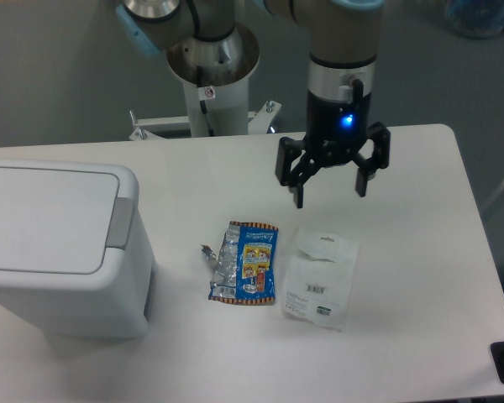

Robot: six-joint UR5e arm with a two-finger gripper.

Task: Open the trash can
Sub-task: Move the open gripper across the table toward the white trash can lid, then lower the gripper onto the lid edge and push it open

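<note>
The trash can (pixel 59 252) is a large boxy white bin at the left of the table. Its flat white lid (pixel 42 218) lies shut, and the grey push tab (pixel 122 222) runs along the lid's right edge. My gripper (pixel 329 193) hangs over the middle-right of the table, well to the right of the bin and above the table surface. Its two black fingers (pixel 297 193) are spread wide apart and hold nothing.
A crumpled blue snack wrapper (pixel 245 262) lies on the white table (pixel 403 336) right of the bin. A clear plastic package (pixel 321 277) lies beside it, just below my gripper. The robot's base column (pixel 212 84) stands behind the table's far edge.
</note>
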